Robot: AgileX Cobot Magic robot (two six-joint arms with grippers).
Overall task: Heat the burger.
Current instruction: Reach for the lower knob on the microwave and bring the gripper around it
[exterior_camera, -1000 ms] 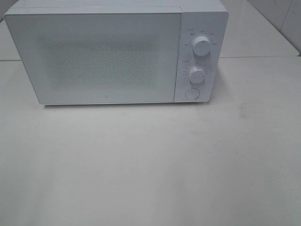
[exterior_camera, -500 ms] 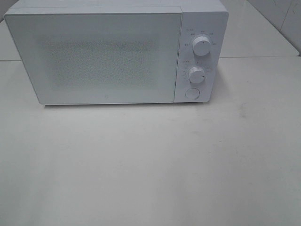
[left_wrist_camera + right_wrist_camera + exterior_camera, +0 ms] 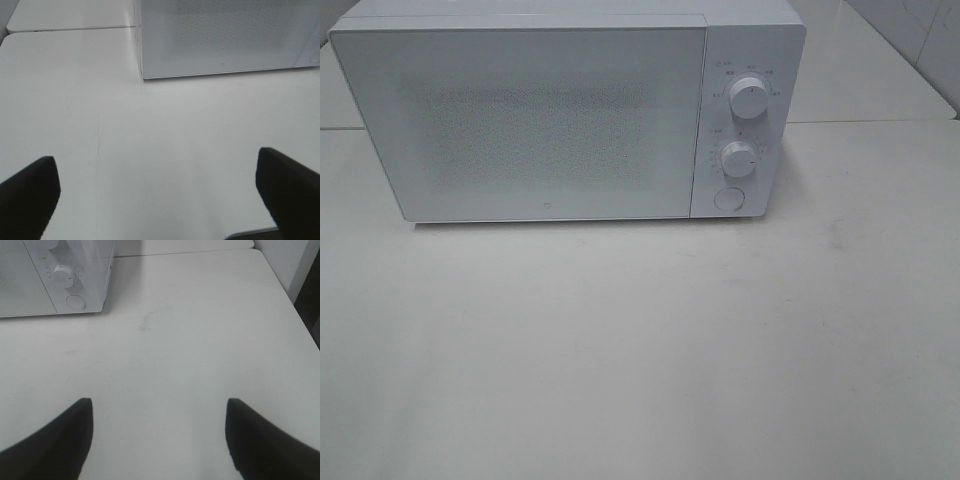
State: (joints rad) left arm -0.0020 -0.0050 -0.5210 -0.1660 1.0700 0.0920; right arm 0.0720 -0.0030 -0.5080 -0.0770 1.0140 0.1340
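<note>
The burger is out of view in every frame. A white microwave [image 3: 570, 115] stands at the back of the white table with its door shut; two round dials [image 3: 750, 97] and a round button [image 3: 728, 198] sit on its right panel. Its lower front shows in the left wrist view [image 3: 225, 40] and its dial corner in the right wrist view [image 3: 65, 280]. My left gripper [image 3: 157, 200] hangs open over bare table in front of the microwave, with nothing between its dark fingers [image 3: 30, 195]. My right gripper [image 3: 157, 440] is open and empty too, off to the microwave's right. Neither arm shows in the exterior high view.
The white table [image 3: 640, 350] stretches in front of the microwave. A seam between table sections runs behind it [image 3: 70, 29]. The table's right edge [image 3: 295, 315] shows in the right wrist view, with a wall and dark gap beyond.
</note>
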